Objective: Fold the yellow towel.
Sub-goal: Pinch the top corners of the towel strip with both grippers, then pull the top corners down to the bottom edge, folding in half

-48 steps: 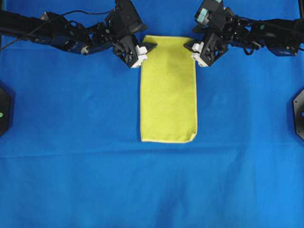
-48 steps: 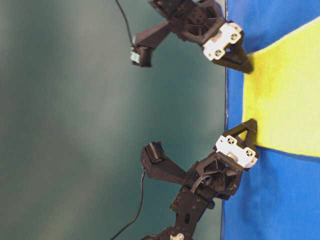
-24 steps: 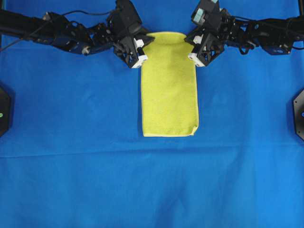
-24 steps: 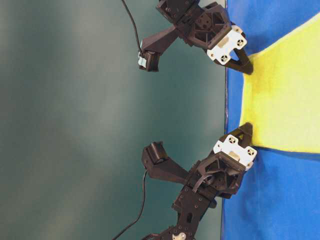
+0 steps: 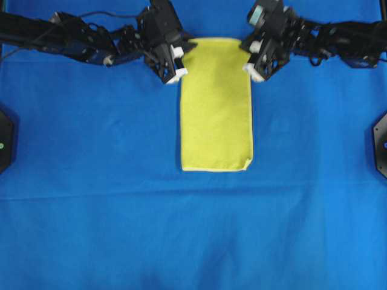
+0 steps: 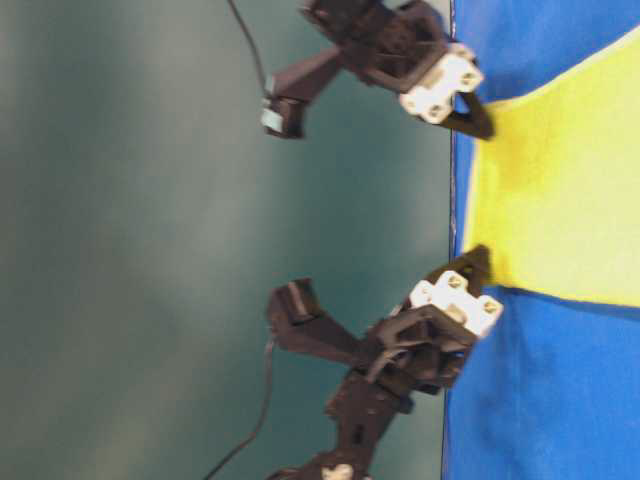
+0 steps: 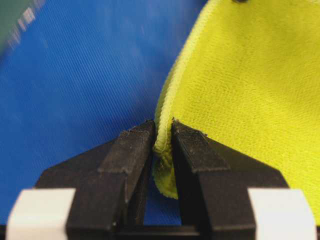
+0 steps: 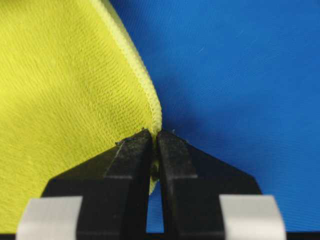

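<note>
— yellow towel lies folded long on the blue cloth, far corners at both grippers.
— overhead hides the jaws, though.
— wrist views settle it: left gripper pinches the hem, right gripper clamps its corner.
— and the table-level view shows that far edge raised off the cloth.

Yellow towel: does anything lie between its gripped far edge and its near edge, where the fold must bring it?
Nothing visible does. The yellow towel is bare from the far corners, held by the left gripper and the right gripper, down to its near edge. Around it only the blue cloth shows.
</note>
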### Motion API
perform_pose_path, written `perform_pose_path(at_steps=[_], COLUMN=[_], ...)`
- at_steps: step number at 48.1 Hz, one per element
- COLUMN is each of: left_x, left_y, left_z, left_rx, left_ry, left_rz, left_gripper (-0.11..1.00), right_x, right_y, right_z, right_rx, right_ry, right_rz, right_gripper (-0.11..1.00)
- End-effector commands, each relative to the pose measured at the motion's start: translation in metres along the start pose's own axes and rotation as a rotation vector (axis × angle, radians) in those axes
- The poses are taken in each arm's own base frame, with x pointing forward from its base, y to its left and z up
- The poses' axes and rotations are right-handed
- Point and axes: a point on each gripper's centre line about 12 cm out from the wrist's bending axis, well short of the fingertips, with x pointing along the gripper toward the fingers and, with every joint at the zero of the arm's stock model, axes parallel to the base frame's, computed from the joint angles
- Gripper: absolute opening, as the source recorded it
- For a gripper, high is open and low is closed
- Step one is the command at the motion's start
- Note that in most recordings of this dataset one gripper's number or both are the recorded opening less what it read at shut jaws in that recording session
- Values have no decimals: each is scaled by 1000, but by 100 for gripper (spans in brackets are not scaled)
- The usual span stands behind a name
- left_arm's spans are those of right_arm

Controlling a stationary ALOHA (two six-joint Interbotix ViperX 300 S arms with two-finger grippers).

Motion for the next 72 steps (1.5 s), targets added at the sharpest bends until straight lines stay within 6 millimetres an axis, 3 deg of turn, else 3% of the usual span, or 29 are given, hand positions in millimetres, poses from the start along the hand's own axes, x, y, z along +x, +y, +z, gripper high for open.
perform_pose_path(at_steps=[1,13,20,34,43,59,72], left_x=[-11,-18,-27,-60,-84,-106,-96], left_y=[12,18,6,-45,-91,-159,-177], left_z=[31,37,46,52,41,15,0], left_rx=[7,7,21,79,112,165,171], left_ry=[-69,-63,-67,-52,-40,61,106], left_rz=[26,34,8,-104,-210,-369,-396], left_gripper=[14,14,14,14,14,14,14], right_x=[-18,-28,-33,-71,-87,-89,-72], right_y=[-7,-8,0,47,82,131,147], right_z=[19,23,23,15,-7,-29,-50], right_rx=[4,6,0,-68,-95,-139,-148], right_ry=[-57,-71,-77,-97,-70,5,90], right_rz=[-17,-22,-7,92,183,293,308], right_gripper=[4,4,4,4,4,4,4])
